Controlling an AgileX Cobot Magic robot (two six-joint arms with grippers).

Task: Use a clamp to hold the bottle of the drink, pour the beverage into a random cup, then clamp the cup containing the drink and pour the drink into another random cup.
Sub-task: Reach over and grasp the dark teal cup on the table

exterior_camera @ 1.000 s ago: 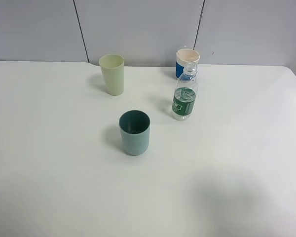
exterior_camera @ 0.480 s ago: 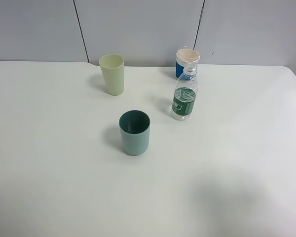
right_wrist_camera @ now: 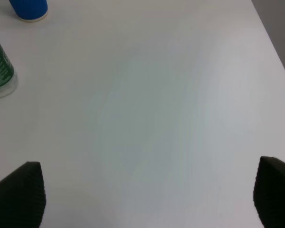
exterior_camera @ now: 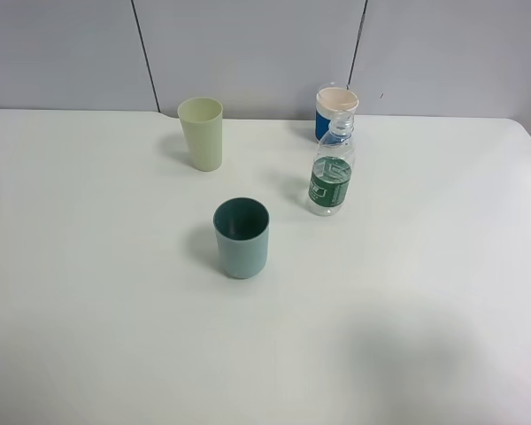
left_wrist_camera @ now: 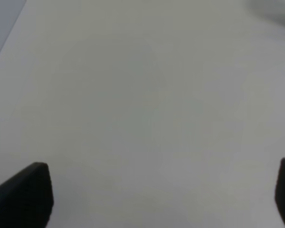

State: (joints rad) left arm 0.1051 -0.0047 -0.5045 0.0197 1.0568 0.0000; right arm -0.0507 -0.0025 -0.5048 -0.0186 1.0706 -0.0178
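White surface (exterior_camera: 88,310), grey panelled wall (exterior_camera: 248,53) behind. Clear plastic bottle with green label (exterior_camera: 331,177) upright, untouched. Just behind bottle: blue paper cup with pale rim (exterior_camera: 334,113). Left of bottle and nearer the camera: teal plastic cup (exterior_camera: 242,239). Farther left of bottle, toward the wall: pale green tumbler (exterior_camera: 202,133). Left jaws spread wide over bare surface, gripping nothing. Right jaws likewise wide apart and empty, well apart from bottle.

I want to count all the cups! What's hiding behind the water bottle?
A blue cup with a pale rim stands behind the bottle. From the high camera, the bottle's neck covers part of the cup's front.
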